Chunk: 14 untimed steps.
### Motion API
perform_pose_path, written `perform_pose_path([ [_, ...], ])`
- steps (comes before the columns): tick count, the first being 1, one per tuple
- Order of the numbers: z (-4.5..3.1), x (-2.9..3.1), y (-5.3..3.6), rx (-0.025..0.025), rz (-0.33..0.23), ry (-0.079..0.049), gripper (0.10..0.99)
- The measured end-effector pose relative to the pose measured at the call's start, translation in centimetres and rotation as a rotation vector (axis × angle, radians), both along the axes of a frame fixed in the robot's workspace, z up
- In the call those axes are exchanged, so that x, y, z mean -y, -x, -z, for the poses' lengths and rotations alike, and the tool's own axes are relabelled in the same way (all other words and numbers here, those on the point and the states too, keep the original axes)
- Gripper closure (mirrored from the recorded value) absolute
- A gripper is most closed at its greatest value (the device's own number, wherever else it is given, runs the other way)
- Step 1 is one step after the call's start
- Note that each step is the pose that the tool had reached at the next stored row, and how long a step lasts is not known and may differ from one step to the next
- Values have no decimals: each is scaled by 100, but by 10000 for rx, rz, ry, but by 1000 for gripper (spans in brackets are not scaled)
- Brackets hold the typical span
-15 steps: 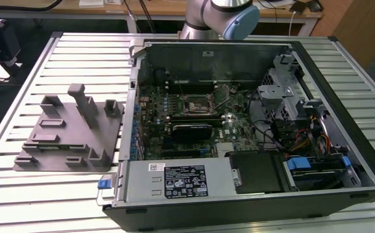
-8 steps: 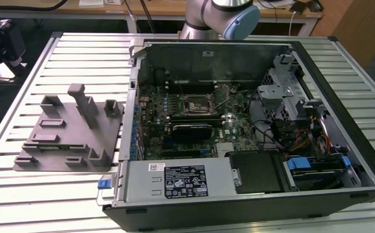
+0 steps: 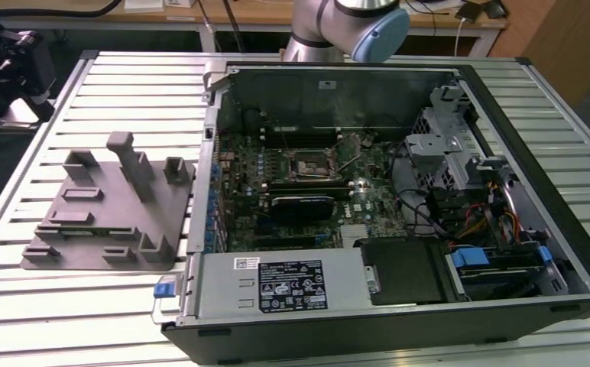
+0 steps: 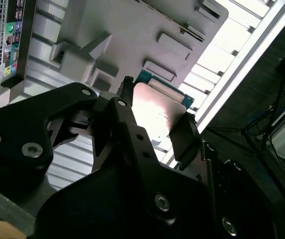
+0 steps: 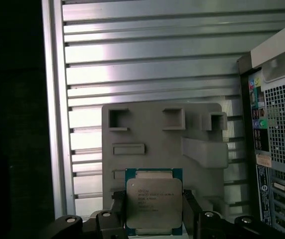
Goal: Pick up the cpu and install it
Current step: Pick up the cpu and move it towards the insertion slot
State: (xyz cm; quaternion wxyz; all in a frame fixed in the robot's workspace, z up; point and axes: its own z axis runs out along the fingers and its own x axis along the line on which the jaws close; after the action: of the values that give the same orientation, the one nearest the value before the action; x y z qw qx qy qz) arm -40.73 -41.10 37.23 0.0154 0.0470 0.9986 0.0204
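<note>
The pick-up half of the job looks done and the carry is in hand: the gripper [image 5: 154,214] pinches the cpu [image 5: 154,201] by two opposite edges, one of its black fingers [image 5: 189,205] pressed against each side. In both wrist views the chip hangs in front of the grey fixture block [image 5: 152,134] and, as far as I can judge, clear of it rather than resting in a recess. In the exterior view that block lies on the slatted table [image 3: 132,84] in the left half of the frame, while the motherboard socket [image 3: 306,162] sits near the centre, inside the open computer case [image 3: 336,92], well apart from the block. Installing would call for keeping the chip level, squaring its edges to the socket frame and lowering it without sliding. The cpu itself is a flat square with a dull silver-grey lid carrying faint print, ringed by a thin green border. Its lid faces the first wrist camera, and it sits straight between the fingers, not tilted.
</note>
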Motion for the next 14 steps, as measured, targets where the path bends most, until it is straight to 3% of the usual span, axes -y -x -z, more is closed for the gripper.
perform_pose_path([
  [14, 0, 0, -317, 0, 0, 0, 545],
])
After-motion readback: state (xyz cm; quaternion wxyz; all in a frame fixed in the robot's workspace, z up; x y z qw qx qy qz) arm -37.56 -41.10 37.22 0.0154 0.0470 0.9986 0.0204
